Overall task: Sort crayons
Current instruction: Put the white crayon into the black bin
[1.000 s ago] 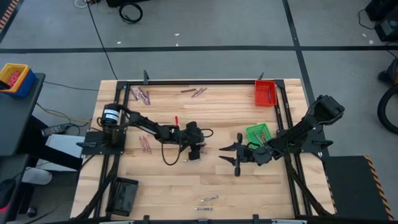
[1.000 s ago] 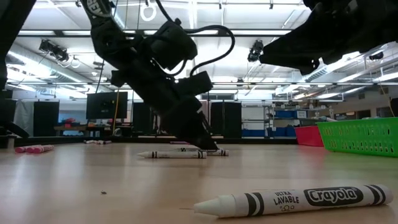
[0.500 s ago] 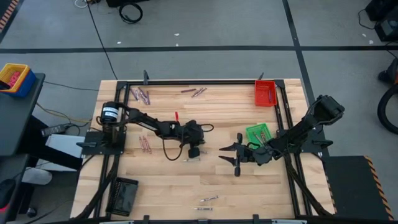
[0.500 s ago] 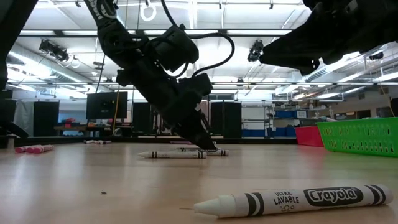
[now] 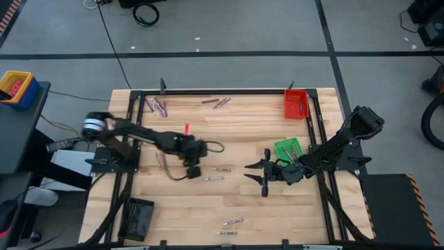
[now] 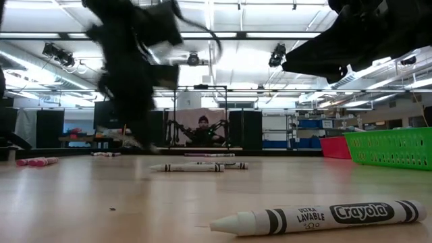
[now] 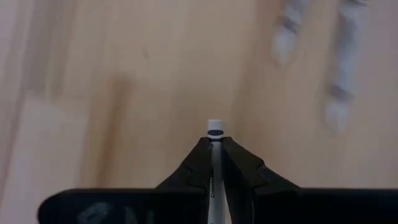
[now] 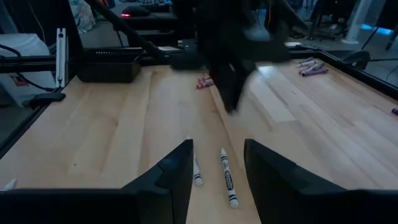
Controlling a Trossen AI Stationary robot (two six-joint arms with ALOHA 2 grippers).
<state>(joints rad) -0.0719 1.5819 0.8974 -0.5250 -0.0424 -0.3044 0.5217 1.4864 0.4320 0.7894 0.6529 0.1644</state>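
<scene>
While the left gripper (image 5: 193, 169) hangs over the middle-left of the wooden table (image 5: 229, 201), its two dark fingers (image 7: 239, 171) are clamped on a pale grey crayon (image 7: 214, 152) whose white-banded tip sticks out just past the fingertips. That arm is blurred in the low view, so the grip itself reads only from its own wrist camera. Just beyond this gripper, toward the table's centre, two more pale crayons (image 5: 218, 173) lie flat on the wood, apart from one another and not touched by either arm. Behind it, near the arm's base side, a small cluster of maroon crayons (image 5: 160, 159) rests on the table, and another maroon group (image 5: 157, 106) lies by the far rail, well away from it.

The right gripper (image 5: 255, 173) hovers over the table's centre with its jaws spread and nothing between them; the two pale crayons sit on the table just ahead of its fingertips. Right beside this arm's wrist stands the green tray (image 5: 287, 148), the red tray (image 5: 295, 103) is farther off at the far corner, and the black tray (image 5: 137, 218) sits at the near-left corner. Closest to the low camera lie two more pale crayons (image 6: 317, 217), close together on the wood.
</scene>
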